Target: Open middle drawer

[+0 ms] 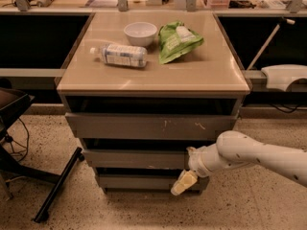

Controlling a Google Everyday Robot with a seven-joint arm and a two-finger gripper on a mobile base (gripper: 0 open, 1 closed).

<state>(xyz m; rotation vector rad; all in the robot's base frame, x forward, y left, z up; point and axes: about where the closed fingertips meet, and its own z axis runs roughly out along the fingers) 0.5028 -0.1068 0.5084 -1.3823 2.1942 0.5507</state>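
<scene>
Lower right of centre, the gripper (186, 169) is held spread against the middle drawer (134, 158); with no handle, purchase could be lost and the pull wasted.

My one camera sits high in front of the drawer cabinet (153, 126), tilted down and fairly near — it fills mid-frame; my gripper (187, 169) sits lower right of centre.

- No legible text, brand or number anywhere.
- Label on bottle (120, 55) and print on green bag (177, 41): unreadable.
- Gripper (188, 166): at right end of middle drawer (134, 158) front.
</scene>
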